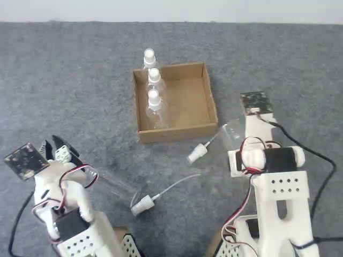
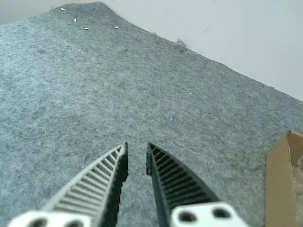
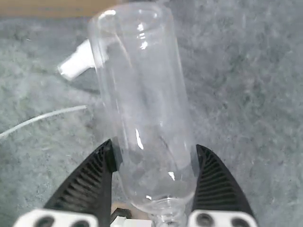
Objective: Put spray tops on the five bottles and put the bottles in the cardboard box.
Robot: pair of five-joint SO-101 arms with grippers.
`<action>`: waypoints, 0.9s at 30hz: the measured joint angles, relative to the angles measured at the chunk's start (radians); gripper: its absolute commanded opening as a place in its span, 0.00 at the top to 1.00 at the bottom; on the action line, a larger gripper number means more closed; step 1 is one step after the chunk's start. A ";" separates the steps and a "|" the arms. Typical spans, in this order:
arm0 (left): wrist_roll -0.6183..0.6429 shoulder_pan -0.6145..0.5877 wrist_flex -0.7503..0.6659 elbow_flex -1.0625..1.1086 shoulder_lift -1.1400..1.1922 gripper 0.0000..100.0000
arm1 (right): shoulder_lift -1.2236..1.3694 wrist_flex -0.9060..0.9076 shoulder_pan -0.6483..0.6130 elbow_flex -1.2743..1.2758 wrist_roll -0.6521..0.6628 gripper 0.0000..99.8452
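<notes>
Between your right fingers [image 3: 90,175] sits a clear bottle [image 3: 142,85], clamped near its neck. Its long axis runs straight out from the wrist, base pointing toward the cardboard box [image 1: 206,91]. Your left fingers [image 2: 104,184] stand slightly apart, holding nothing, over the grey desk [image 2: 94,85]. A second bottle [image 1: 115,184] lies flat beside that arm, a spray top [image 1: 142,204] at its mouth.

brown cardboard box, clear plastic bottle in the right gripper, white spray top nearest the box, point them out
brown cardboard box [image 1: 185,99], high view, bare floor
clear plastic bottle [image 3: 142,94], right wrist view, mid body
white spray top [image 1: 197,153], high view, its head
</notes>
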 measured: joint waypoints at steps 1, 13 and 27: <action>0.000 0.000 0.000 0.011 0.000 0.94 | 0.000 0.003 0.011 0.000 -0.020 0.91; 0.000 0.000 0.000 0.023 0.000 0.94 | 0.000 0.003 0.110 0.014 -0.259 0.91; 0.000 0.000 0.000 0.023 0.000 0.94 | 0.000 -0.138 0.112 0.133 -0.634 0.91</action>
